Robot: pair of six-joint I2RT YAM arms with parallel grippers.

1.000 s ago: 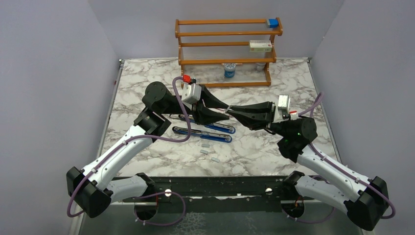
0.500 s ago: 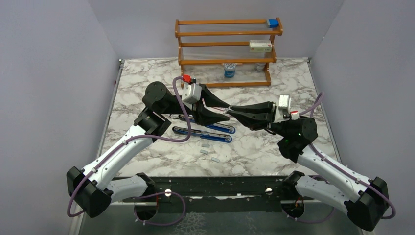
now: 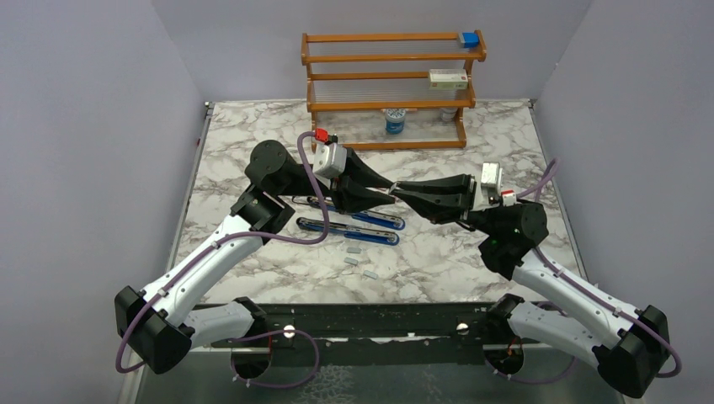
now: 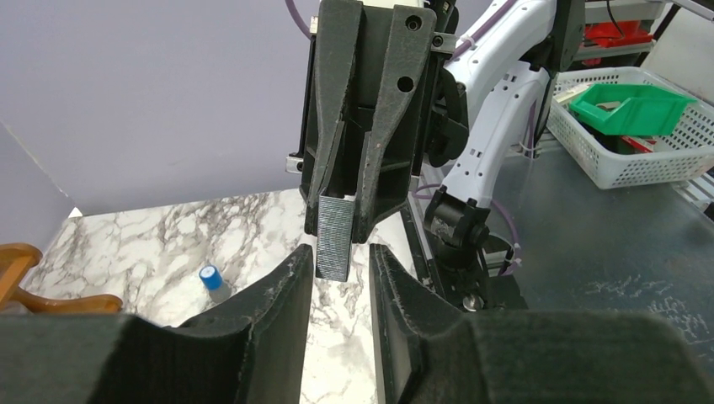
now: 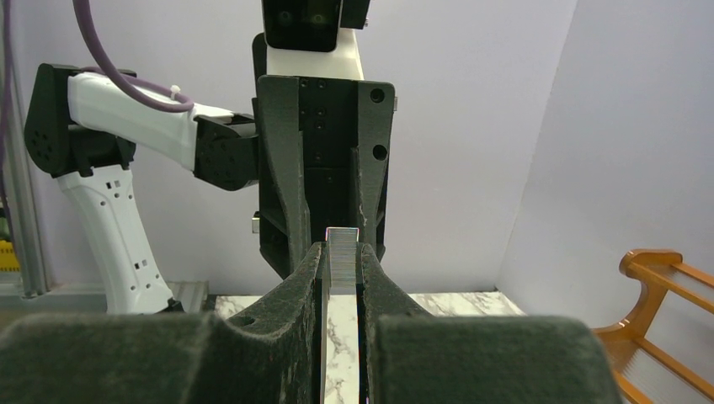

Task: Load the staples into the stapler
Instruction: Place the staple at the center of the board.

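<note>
The blue stapler (image 3: 362,236) lies opened out flat on the marble table, under the two arms. Both grippers meet tip to tip in the air above it. My right gripper (image 3: 398,193) (image 5: 342,248) is shut on a silver strip of staples (image 5: 343,252) that sticks out past its fingertips. My left gripper (image 3: 388,191) (image 4: 341,252) straddles the free end of that strip (image 4: 334,238). Its jaws stand a little apart from the strip, with a gap showing on the right side. Three more short staples (image 3: 354,249) lie loose on the table in front of the stapler.
A wooden rack (image 3: 387,84) stands at the back, with a blue block (image 3: 469,39) on top and a green-and-white box (image 3: 448,79) below it. A small blue cylinder (image 3: 395,122) sits on its lowest shelf. Purple walls close in three sides.
My left gripper's jaws have narrowed round the end of the staple strip. Both arms have stayed almost still, and the right grip is unchanged.
</note>
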